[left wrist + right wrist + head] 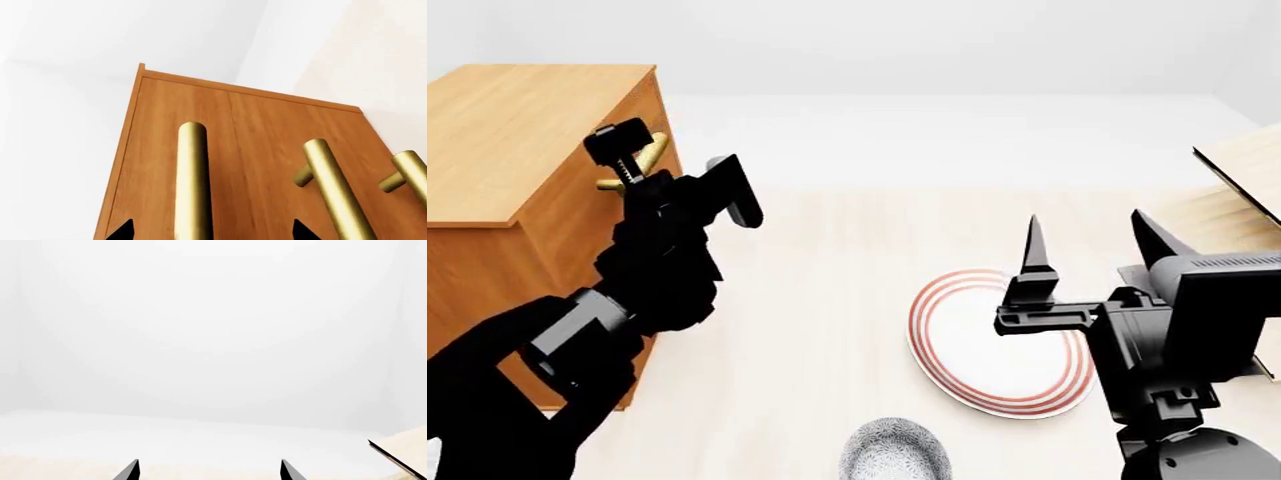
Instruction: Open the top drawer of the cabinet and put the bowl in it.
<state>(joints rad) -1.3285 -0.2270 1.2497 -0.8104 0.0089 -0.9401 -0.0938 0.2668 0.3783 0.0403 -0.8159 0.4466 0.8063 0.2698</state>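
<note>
While the left gripper (674, 165) hangs wide open at the front of the orange-brown wooden cabinet (521, 130), its fingertips (124, 230) straddle one brass bar handle (193, 180) without closing on it. From the head view this looks like the handle of the top drawer (587, 215), near the cabinet's upper front edge, though I cannot be certain which of the bars it is. The drawer front appears flush with the rest, so by my reading the drawer is not yet opened: the grasp, the pull and the whole transfer of the bowl remain to be done.

The small white bowl with blue-grey speckles (894, 452) sits untouched at the near edge of the pale tabletop (814, 290), just beside the flat white plate with red rings (1001, 350). The right gripper (1092, 260) hovers to the right of that plate, fingers spread wide and holding nothing.

Counted: one cabinet, three brass handles in the left wrist view, one bowl, one plate, two grippers, and one pale tilted-board rack (1248, 165) at the right edge of the tabletop.
</note>
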